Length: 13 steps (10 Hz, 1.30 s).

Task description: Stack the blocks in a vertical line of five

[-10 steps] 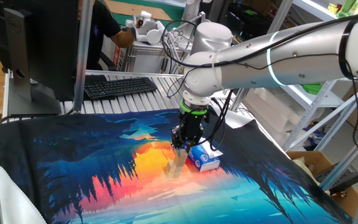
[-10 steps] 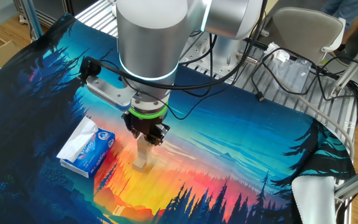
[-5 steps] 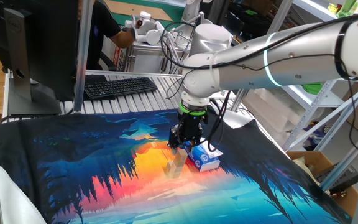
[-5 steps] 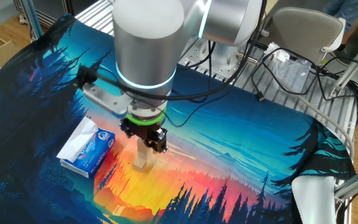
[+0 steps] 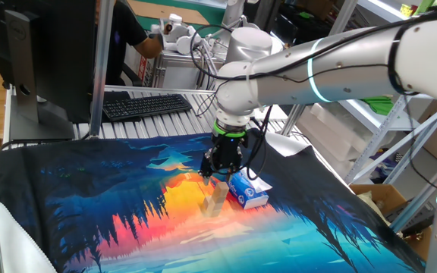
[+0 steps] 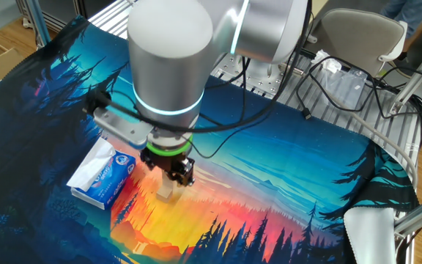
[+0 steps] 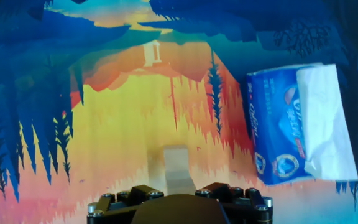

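A short upright stack of light-tan wooden blocks [image 5: 215, 199] stands on the orange part of the printed cloth. It also shows in the other fixed view as the stack [image 6: 168, 191], and in the hand view as the stack [image 7: 178, 165]. My gripper [image 5: 218, 176] hangs straight above it, fingers pointing down and spread to either side of the top block. From the other side, the gripper [image 6: 173, 176] covers the top of the stack. The hand view shows the stack just beyond the gripper's dark base [image 7: 179, 208], and I cannot count the blocks in the column.
A blue-and-white tissue box [image 5: 247, 191] lies right beside the stack, seen again as the box [image 6: 102, 174] and the box [image 7: 300, 124]. A keyboard [image 5: 144, 105] and a monitor stand behind the cloth. Cables and a chair sit past the far edge.
The jaws have spread apart and let go of the top block. The arm has shifted slightly to the left, and the stack stays upright where it was.
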{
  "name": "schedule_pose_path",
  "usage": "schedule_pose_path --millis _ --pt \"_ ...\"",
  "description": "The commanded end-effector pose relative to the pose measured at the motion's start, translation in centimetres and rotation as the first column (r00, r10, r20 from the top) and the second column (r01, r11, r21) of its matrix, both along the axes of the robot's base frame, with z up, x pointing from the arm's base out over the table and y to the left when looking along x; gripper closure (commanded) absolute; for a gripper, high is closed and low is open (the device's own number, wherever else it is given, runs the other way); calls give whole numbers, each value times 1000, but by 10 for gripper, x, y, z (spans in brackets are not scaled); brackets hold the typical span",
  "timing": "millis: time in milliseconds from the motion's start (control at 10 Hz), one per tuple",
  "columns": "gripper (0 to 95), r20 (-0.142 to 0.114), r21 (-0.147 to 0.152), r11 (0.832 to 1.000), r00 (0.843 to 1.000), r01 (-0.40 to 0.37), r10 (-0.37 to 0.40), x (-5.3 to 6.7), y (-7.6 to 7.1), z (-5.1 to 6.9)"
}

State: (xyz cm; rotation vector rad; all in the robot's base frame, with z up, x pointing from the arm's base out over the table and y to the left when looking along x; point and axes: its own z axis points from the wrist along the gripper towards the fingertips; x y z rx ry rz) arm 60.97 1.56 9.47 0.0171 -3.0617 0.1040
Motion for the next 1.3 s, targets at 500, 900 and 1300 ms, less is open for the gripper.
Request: schedule_pose_path --millis 500,900,1300 --pt "380 2 0 1000 1000 -7 7 10 2 -12" --pt "380 2 3 1000 1000 -19 19 14 4 -25" --pt "380 0 5 999 999 -39 39 18 1 -32"
